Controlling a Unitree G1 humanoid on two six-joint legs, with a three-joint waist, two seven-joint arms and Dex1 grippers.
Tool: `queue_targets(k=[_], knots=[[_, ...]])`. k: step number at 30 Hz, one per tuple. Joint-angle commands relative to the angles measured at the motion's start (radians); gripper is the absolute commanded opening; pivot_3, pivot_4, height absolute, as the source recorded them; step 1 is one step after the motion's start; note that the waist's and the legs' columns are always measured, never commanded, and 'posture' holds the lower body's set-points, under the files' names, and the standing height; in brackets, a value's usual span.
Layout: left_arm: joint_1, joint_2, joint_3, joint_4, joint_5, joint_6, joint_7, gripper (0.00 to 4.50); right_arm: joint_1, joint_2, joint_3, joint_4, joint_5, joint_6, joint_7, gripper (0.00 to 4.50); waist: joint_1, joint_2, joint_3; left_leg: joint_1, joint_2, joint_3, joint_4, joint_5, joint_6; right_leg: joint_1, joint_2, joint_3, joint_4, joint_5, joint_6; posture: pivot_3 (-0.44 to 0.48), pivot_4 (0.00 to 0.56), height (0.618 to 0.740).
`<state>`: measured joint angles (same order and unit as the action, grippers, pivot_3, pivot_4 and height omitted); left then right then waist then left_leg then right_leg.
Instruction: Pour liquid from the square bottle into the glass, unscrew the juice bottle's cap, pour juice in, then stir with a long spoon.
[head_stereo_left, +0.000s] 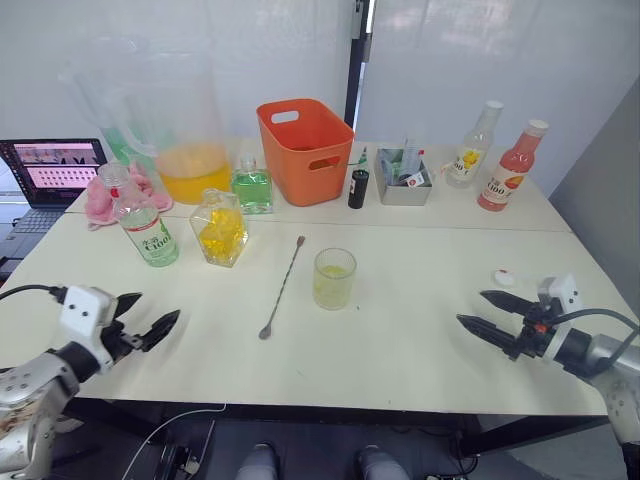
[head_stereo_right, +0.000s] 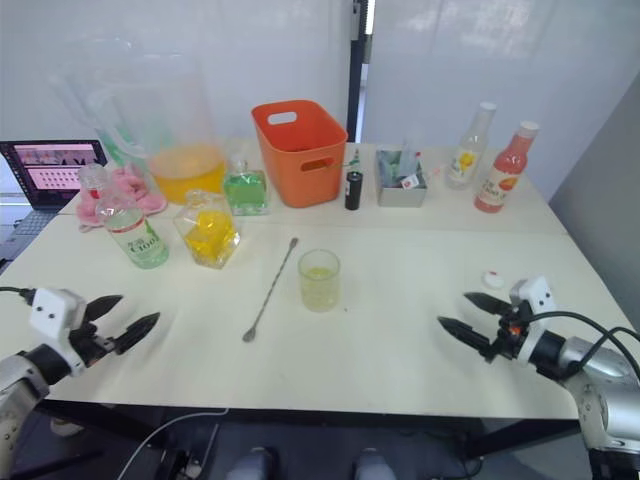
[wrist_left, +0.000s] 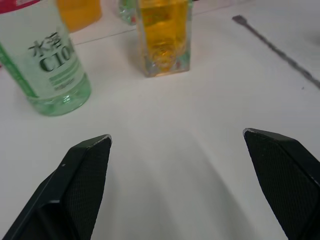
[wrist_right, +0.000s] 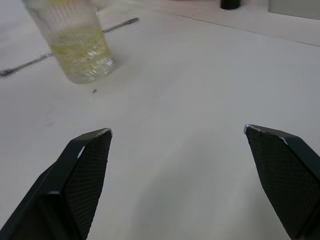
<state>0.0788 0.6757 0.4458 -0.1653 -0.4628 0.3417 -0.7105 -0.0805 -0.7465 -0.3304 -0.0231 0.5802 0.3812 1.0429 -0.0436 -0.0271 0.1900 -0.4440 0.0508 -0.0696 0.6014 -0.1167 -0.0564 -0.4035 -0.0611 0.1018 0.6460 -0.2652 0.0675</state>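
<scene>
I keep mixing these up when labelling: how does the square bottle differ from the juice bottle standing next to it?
The square bottle is squat and faceted, while the juice bottle is slim and round. The square bottle holds strong yellow liquid; the juice bottle's liquid is pale. The juice bottle carries a green-and-white label; the square bottle has none. Both are clear, stand upright on the table and are apart from both grippers.

The long spoon (head_stereo_left: 283, 287) lies flat, the glass (head_stereo_left: 334, 278) just right, the square bottle (head_stereo_left: 219, 228) left of its tip.
</scene>
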Motion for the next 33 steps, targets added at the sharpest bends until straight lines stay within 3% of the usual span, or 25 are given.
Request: queue_targets(k=[1,13,18,28,29,33], knots=[[-0.025,-0.027,-0.02,-0.111,-0.027,0.074,0.08,4.47,0.009,-0.041,-0.018,-0.129,0.081,0.071,0.034,4.5,0.0,0.0,0.0,0.0,0.0,0.0,0.0,0.0,0.0,0.0,0.0,0.0,0.0,0.0,0.0,0.0,0.15,0.74],[-0.174,-0.178,-0.272,-0.297,-0.003,0.356,0.325,4.47,0.051,-0.114,-0.04,-0.363,0.188,0.178,0.06,4.5,0.006,-0.001,0.0,0.0,-0.001,0.0,0.001,0.002,0.003,0.0,0.0,0.0,0.0,0.0,0.001,0.0,0.15,0.74],[-0.274,-0.272,-0.34,-0.245,0.057,0.418,0.459,4.47,0.07,-0.113,-0.051,-0.388,0.174,0.169,0.036,4.5,0.005,-0.001,0.0,-0.001,-0.001,0.0,0.003,0.002,0.004,0.001,0.0,0.0,0.0,0.001,0.003,0.0,0.15,0.74],[-0.382,-0.379,-0.516,-0.112,0.189,0.452,0.532,4.47,0.15,-0.075,-0.092,-0.402,0.134,0.119,-0.03,4.5,0.007,-0.001,-0.001,-0.001,-0.002,-0.001,0.004,0.003,0.005,0.002,0.0,0.0,-0.001,0.001,0.005,0.0,0.15,0.74],[-0.39,-0.388,-0.519,-0.102,0.198,0.457,0.54,3.93,0.157,-0.073,-0.092,-0.404,0.132,0.115,-0.031,4.5,0.007,-0.001,-0.001,-0.001,-0.002,-0.001,0.004,0.003,0.005,0.002,0.0,0.0,-0.001,0.001,0.005,0.0,0.15,0.74],[-0.395,-0.377,-0.547,-0.091,0.237,0.454,0.525,2.64,0.178,-0.071,-0.097,-0.41,0.134,0.111,-0.033,4.5,0.005,-0.001,-0.001,-0.001,-0.002,-0.001,0.004,0.003,0.005,0.002,0.0,0.001,-0.001,0.001,0.005,0.0,0.15,0.74]])
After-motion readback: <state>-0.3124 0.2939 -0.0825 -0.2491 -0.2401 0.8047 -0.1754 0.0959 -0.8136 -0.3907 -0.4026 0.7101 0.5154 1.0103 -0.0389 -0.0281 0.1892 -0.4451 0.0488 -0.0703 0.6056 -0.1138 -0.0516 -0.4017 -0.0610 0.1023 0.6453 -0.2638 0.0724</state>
